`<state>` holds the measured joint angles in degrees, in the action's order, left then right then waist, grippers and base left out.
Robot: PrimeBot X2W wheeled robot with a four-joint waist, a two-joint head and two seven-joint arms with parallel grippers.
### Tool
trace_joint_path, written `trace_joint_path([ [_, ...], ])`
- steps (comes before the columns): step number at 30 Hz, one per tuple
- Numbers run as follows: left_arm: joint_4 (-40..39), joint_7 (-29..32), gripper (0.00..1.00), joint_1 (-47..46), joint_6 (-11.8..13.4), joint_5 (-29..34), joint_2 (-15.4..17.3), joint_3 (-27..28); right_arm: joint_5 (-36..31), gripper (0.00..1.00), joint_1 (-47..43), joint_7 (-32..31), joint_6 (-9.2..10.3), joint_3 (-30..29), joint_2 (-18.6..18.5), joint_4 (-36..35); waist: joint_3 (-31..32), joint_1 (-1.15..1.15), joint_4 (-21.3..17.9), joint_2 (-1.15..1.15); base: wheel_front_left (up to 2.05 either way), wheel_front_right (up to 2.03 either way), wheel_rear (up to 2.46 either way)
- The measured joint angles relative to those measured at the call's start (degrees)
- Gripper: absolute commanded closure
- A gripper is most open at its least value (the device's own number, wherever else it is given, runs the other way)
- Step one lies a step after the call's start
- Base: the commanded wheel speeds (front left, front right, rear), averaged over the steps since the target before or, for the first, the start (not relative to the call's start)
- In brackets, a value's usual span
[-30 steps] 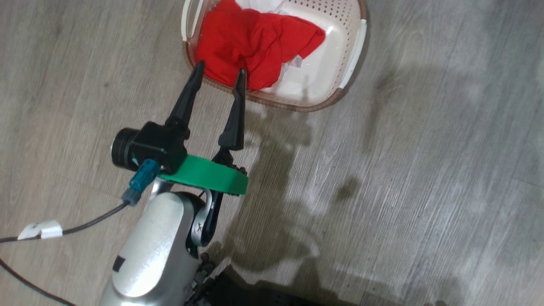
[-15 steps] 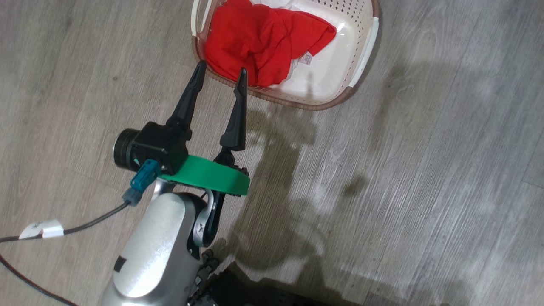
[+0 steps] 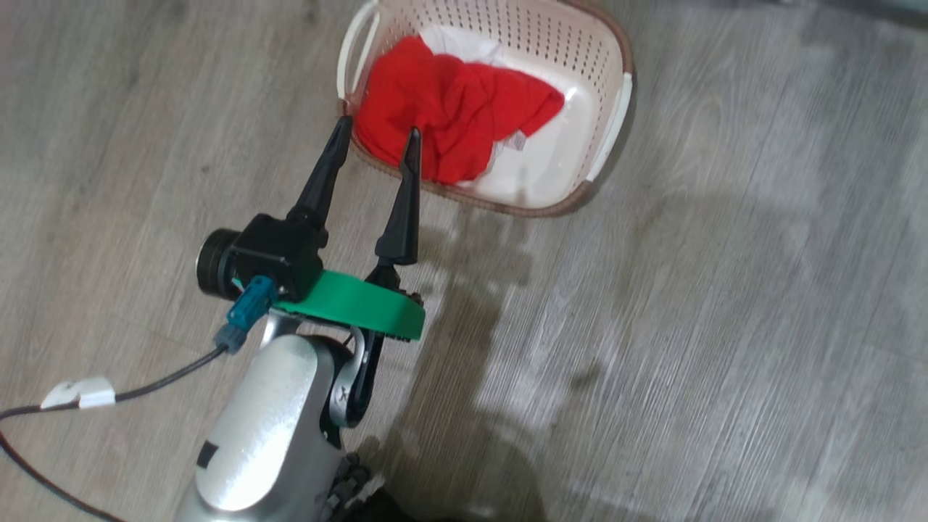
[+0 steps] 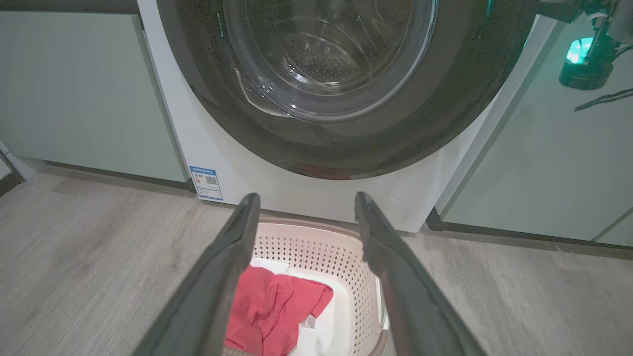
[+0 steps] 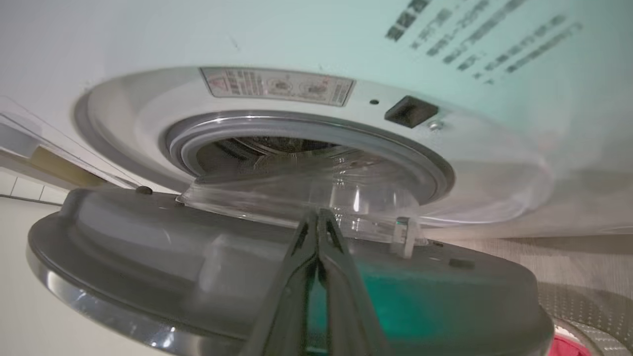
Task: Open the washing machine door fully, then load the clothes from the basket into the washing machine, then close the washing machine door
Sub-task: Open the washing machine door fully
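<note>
The cream basket (image 3: 605, 138) stands on the floor and holds the clothes, a red garment (image 3: 449, 116) lying on a white one (image 3: 453, 43). My left gripper (image 3: 377, 130) is open, its tips above the basket's near left rim and the red cloth's edge, with nothing between them. In the left wrist view the open left gripper (image 4: 305, 198) points over the basket (image 4: 316, 244) and red garment (image 4: 272, 311) toward the washing machine (image 4: 247, 173) and its black-rimmed door (image 4: 346, 143). My right gripper (image 5: 316, 215) is shut, tips against the inner face of the partly open door (image 5: 173, 257), beside its glass dome. The gasket (image 5: 306, 128) and drum show behind.
Pale green cabinets (image 4: 74, 89) flank the machine on both sides. A blue sticker (image 4: 205, 183) and a round filter cover (image 4: 395, 210) sit low on its front. A dark cable (image 3: 145, 384) trails from my left wrist across the grey wood floor (image 3: 689, 326).
The head camera has shifted, so the basket sits lower in the picture with its far wall showing. My left gripper stays open at the basket's near left rim.
</note>
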<state>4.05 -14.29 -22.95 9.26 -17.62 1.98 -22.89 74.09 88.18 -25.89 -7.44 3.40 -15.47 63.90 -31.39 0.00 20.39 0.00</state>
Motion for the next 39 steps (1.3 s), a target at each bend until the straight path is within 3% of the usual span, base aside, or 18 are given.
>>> trace_joint_path([
  [23, 1.10, 0.00, 0.00, 7.10, -0.05, 0.54, 0.05, 0.41, 3.59, 1.00, -17.53, -5.59, 0.00, 0.67, 0.47, -1.27, 11.77, 0.00, 3.94, 0.00, 0.00, 0.00, 0.00],
  [39, 2.32, 0.00, 0.00, 11.78, -0.49, 1.67, 0.15, 2.23, 6.91, 1.00, -29.26, -7.28, 0.00, 0.90, 4.21, -4.83, 20.64, 0.00, 7.67, 0.00, 0.00, 0.00, 0.00],
])
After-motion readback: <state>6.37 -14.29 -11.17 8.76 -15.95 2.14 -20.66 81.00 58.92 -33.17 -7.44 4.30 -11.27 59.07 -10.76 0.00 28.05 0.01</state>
